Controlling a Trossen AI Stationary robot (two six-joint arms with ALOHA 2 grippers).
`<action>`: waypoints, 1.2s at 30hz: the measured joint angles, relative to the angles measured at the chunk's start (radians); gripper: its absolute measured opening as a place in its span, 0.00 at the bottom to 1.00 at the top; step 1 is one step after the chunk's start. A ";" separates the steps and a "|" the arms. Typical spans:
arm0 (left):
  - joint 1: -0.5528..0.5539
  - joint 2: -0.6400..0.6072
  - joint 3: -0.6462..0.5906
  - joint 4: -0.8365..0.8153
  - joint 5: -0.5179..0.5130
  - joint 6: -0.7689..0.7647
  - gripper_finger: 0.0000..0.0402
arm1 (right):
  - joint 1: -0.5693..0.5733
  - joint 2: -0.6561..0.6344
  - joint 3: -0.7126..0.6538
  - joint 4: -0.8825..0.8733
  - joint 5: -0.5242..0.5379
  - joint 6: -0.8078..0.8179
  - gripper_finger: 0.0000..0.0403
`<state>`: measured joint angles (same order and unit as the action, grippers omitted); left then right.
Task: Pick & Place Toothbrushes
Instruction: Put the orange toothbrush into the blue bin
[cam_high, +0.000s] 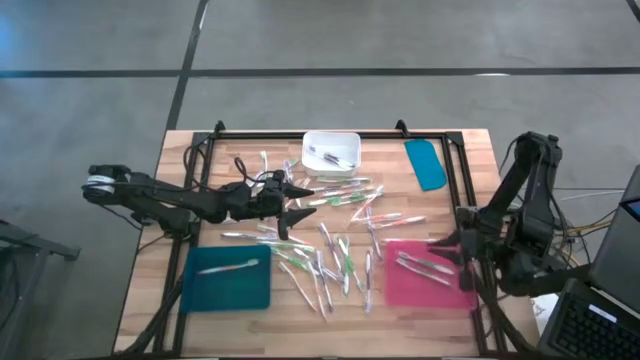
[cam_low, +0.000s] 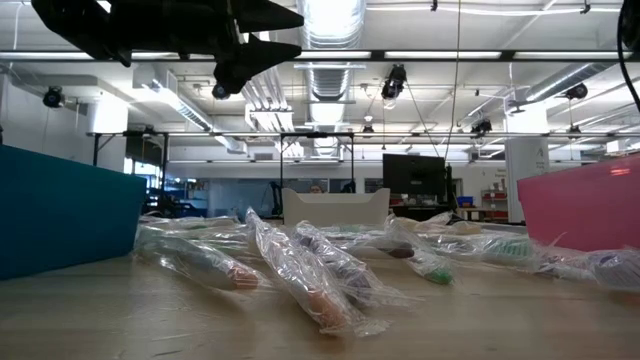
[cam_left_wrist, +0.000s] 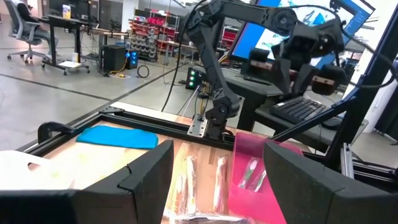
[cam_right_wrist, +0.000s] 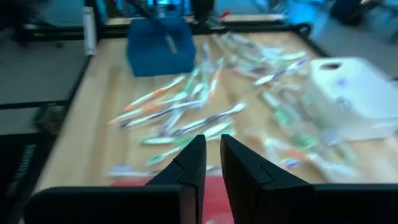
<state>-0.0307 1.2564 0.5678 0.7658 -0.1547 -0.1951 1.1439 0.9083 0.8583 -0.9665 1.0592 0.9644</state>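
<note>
Here the left pincer (cam_high: 300, 196) hangs above the counter (cam_high: 150, 250) with its fingers spread wide and nothing between them, sitting left of centre in the high view at the near edge of the toothbrushes (cam_high: 335, 235). The wrapped brushes lie scattered from the centre of that frame towards the lower right, just beyond the fingertips; the closest ones lie directly right of the tips, long axes roughly left to right, in line with the arm. The left arm reaches in high and nearly level from the left edge of the frame.

The right pincer (cam_right_wrist: 210, 155) is nearly closed, fingers parallel with a thin slot, empty as far as the right wrist view shows. It sits over the pink tray (cam_high: 425, 272) at the lower right of the high view, which already holds a few brushes. The right arm is folded upright by the counter's right edge.

Also noted: teal tray (cam_high: 227, 280) at lower left with one brush in it, white bin (cam_high: 331, 150) at top centre, a teal flat piece (cam_high: 425, 163) at upper right.

Judgement: left arm is nearer the pile and better placed for the next pick.
</note>
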 joint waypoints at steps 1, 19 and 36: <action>0.000 0.000 0.000 0.000 0.000 0.000 0.63 | -0.026 -0.003 0.006 0.000 0.000 -0.034 0.12; 0.000 0.000 0.000 -0.016 0.000 0.000 0.63 | -0.507 -0.017 -0.057 0.006 -0.072 -0.215 0.26; -0.008 0.000 0.074 -0.311 0.017 0.038 0.63 | -0.865 -0.018 -0.245 0.475 -0.355 -0.690 0.26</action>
<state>-0.0386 1.2564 0.6414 0.4545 -0.1374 -0.1571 0.2792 0.8902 0.6134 -0.4918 0.7044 0.2740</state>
